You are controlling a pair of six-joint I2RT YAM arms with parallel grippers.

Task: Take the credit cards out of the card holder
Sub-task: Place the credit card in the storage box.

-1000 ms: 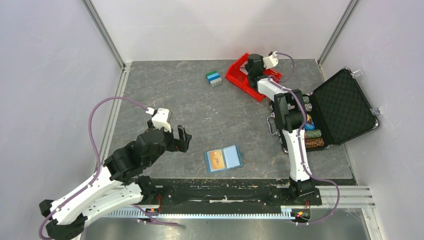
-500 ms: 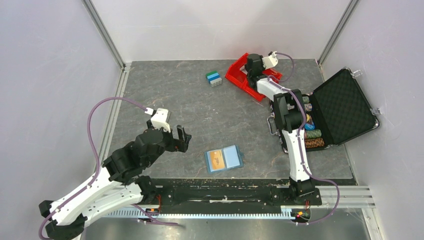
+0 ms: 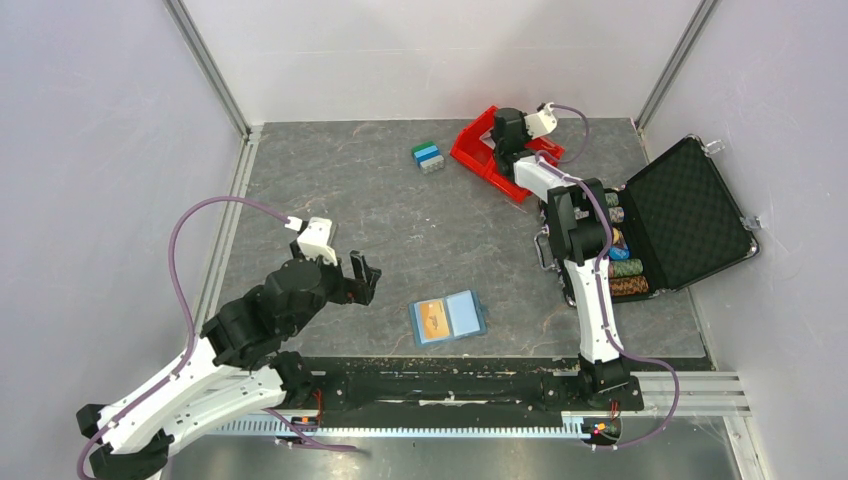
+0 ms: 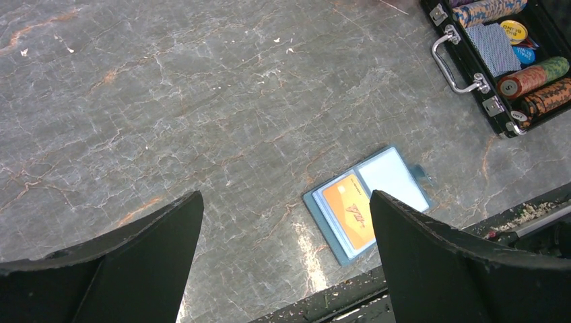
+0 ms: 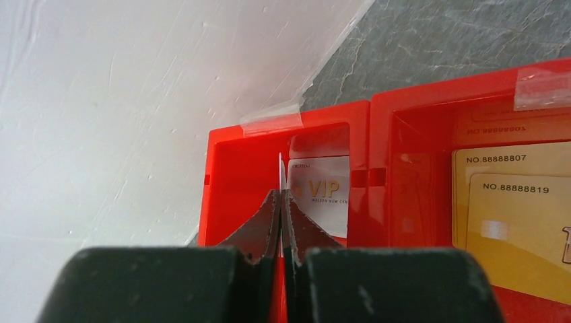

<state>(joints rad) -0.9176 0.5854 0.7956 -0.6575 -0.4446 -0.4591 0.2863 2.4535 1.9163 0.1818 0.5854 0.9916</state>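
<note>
The light-blue card holder [image 3: 447, 318] lies spread open near the table's front edge. An orange card [image 3: 433, 319] fills its left panel and a whitish-grey card [image 3: 463, 314] its right panel. Holder [image 4: 328, 227], orange card [image 4: 350, 210] and whitish card [image 4: 394, 178] also show in the left wrist view. My left gripper [image 3: 362, 280] is open and empty, left of the holder and apart from it; in its own view [image 4: 284, 202] the holder lies by the right finger. My right gripper [image 3: 497, 150] is over the red bin [image 3: 478, 150], shut [image 5: 281, 192] on a thin white card [image 5: 279, 165] held edge-on.
The red bin [image 5: 229, 195] holds a white VIP card [image 5: 323, 192] in its left compartment and gold numbered cards [image 5: 518, 215] in its right. A stack of toy bricks [image 3: 428, 157] lies at the back. An open black case [image 3: 690, 210] with poker chips [image 3: 627, 276] stands at the right.
My left arm has barely moved, still open. The right arm and the holder have not visibly moved.
</note>
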